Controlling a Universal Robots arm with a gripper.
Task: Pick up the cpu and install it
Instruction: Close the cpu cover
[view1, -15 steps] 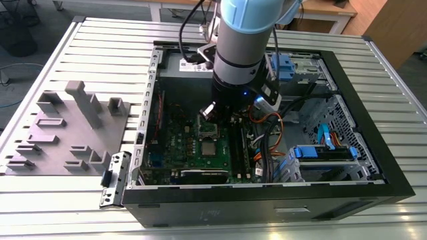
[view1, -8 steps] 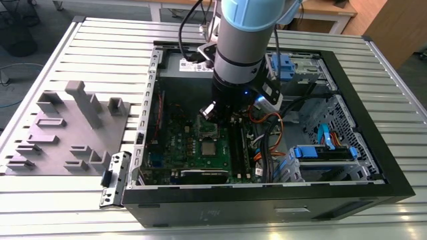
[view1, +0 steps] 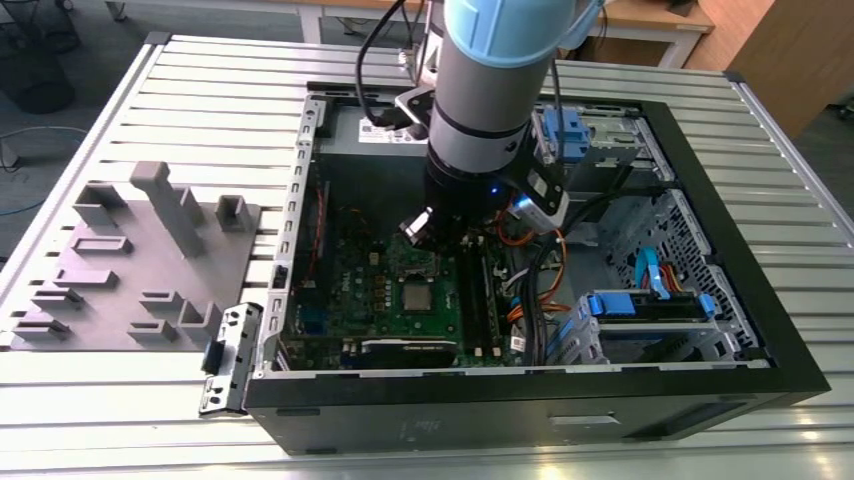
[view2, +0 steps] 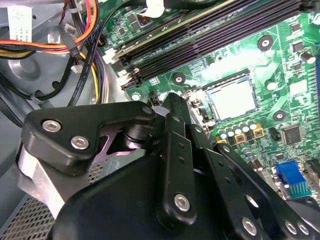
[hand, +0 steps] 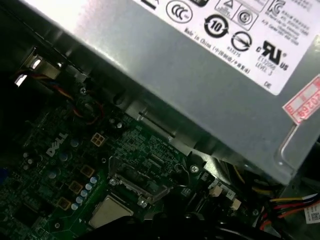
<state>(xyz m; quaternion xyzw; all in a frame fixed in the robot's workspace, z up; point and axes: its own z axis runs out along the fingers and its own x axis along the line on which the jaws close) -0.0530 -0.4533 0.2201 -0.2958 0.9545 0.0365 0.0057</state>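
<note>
Pincer (view1: 424, 228) (shut, empty) hovers near cpu (view2: 234, 97) lying in socket (view2: 225, 81) below; install step, demanding square alignment.

There is open room straight above the cpu (view1: 418, 297). On the exterior view's right, memory slots (view1: 474, 300) and a cable bundle (view1: 534, 288) crowd close. The power supply (view1: 358, 133) walls one end of the board, and the case wall (view1: 296, 230) hems the exterior view's left.

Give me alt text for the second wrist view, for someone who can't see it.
The black gripper looms in the foreground above a green motherboard, where the silvery square cpu lies in its socket. Long black memory slots run past it, and orange and yellow wires bundle beside the board.
</note>
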